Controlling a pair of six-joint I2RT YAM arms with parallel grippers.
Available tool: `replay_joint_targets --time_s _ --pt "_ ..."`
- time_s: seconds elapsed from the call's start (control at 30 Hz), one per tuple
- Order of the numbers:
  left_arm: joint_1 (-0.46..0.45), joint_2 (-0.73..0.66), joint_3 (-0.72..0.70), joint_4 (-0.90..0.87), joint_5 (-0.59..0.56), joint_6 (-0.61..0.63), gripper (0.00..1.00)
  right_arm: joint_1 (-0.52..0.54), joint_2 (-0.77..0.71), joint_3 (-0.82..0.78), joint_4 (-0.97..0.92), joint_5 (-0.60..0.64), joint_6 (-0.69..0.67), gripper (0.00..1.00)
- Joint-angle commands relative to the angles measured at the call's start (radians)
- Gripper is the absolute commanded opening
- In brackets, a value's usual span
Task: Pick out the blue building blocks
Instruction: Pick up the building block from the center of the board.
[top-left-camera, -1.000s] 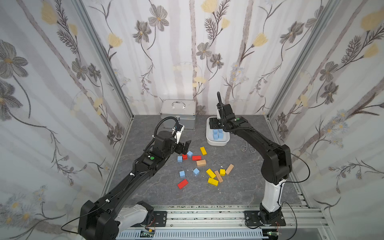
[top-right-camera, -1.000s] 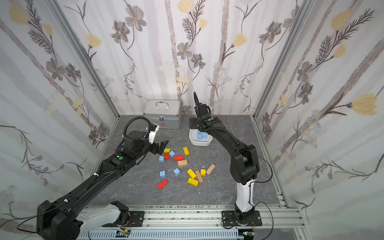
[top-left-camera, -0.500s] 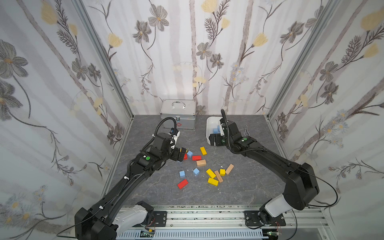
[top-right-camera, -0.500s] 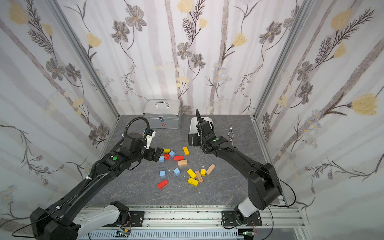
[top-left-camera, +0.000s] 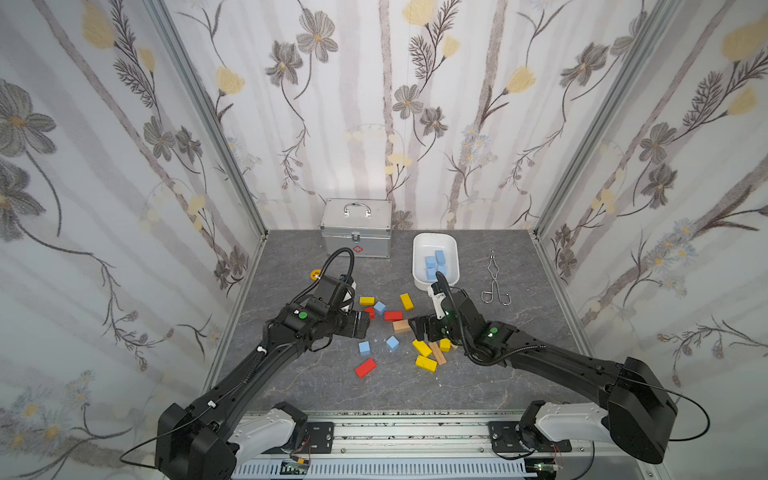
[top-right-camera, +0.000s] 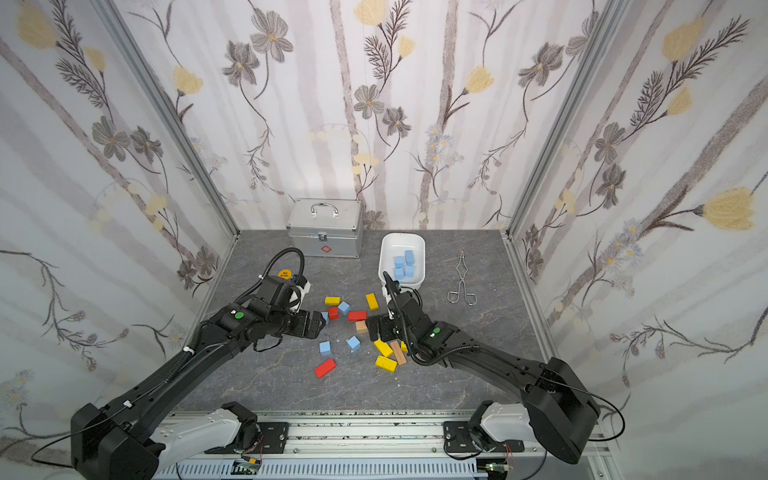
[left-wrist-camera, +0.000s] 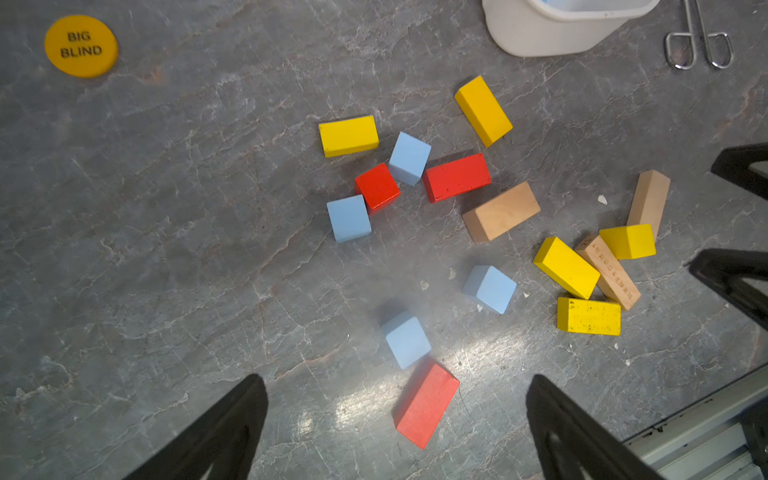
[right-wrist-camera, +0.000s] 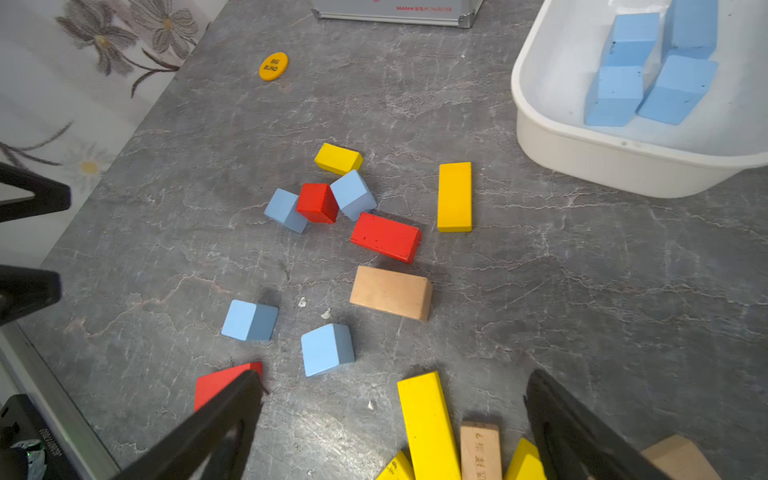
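Top views, left claw (top-left-camera: 362, 325): I see it low over mid-bench at the left flank of the block scatter, jaws wide apart, nothing between them.
Top views, right claw (top-left-camera: 417, 326): opposite it at the scatter's right flank, jaws likewise apart and empty.
Top views, blue building blocks (top-left-camera: 435, 262): one cluster lies in the white tub (top-left-camera: 420, 279) near the back edge of the bench (top-left-camera: 395, 392), right of centre; loose cubes (top-right-camera: 325, 347) sit mid-bench among red, yellow and tan blocks.
Top views, other items: metal case (top-right-camera: 324, 232) at the back edge, tongs (top-right-camera: 460, 282) beside the tub toward the right edge.
Left wrist, left claw (left-wrist-camera: 395, 378): spread wide, clear of every block.
Left wrist, loose cubes (left-wrist-camera: 409, 158): I count four; two touch a small red cube (left-wrist-camera: 376, 187), two stand apart, one of them just beside a red brick (left-wrist-camera: 426, 403).
Right wrist, right claw (right-wrist-camera: 395, 374): spread, gripping nothing; yellow and tan blocks lie nearest it.
Right wrist, blue building blocks (right-wrist-camera: 648, 70): four in the white tub (right-wrist-camera: 540, 137), four loose on the bench.
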Motion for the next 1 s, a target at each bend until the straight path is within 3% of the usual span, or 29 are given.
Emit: replay_joint_targets --time_s 0.0,0.53,0.97 --pt "-0.013 0.007 -0.024 -0.037 0.025 -0.090 0.99 0.022 -0.021 -0.059 0.097 0.018 0.033 1.00" --pt "-0.097 0.153 -0.060 -0.059 -0.021 -0.458 0.90 0.047 -0.032 -0.136 0.157 0.035 0.039 1.00" --pt "-0.107 0.342 0.005 -0.043 -0.038 -0.473 0.82 0.048 -0.021 -0.160 0.196 0.019 0.022 1.00"
